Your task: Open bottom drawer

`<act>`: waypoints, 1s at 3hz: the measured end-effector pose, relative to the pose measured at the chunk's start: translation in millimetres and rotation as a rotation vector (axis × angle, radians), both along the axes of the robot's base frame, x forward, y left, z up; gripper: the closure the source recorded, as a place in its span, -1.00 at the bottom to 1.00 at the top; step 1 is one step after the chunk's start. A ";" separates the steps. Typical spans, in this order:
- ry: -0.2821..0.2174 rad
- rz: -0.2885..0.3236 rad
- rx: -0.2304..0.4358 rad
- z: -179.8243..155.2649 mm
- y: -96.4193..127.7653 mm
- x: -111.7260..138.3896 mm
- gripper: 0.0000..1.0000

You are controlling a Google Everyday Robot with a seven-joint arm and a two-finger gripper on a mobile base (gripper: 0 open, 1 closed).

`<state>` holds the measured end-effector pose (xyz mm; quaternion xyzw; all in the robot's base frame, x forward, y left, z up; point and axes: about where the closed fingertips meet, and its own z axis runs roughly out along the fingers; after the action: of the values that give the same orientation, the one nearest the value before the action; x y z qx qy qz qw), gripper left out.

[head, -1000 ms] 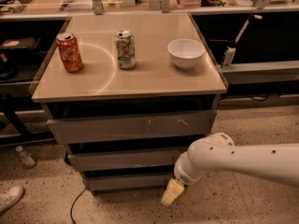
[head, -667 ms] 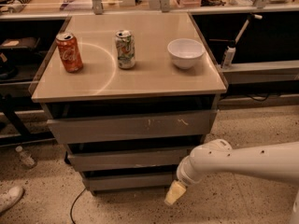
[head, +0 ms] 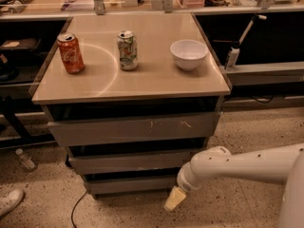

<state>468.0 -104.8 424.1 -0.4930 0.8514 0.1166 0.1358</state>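
The gripper (head: 174, 198) is being held low, just above the speckled floor (head: 237, 208), at the near right corner of the cabinet. It is being carried by the white arm (head: 237, 165), which is reaching in from the right. How far the gripper is open cannot be told, and nothing is being seen in its hold.

The bottom drawer (head: 128, 184) is being shown lowest in the stack, under the middle drawer (head: 128, 161) and the scratched top drawer (head: 133, 129). Its plain grey front is lying just left of the gripper (contact between the two cannot be told).

On the tabletop (head: 142, 80) a red can (head: 70, 53), a pale green can (head: 127, 50) and a white bowl (head: 188, 54) are being kept upright in a row, left to right.
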 end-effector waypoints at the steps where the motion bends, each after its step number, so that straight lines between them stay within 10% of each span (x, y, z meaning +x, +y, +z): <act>1: 0.002 -0.009 0.023 -40.7 2.0 4.0 -1.00; 3: 0.024 0.000 0.075 -108.3 8.0 7.5 -1.00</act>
<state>475.4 -96.8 315.8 -0.4860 0.8481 0.1541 0.1440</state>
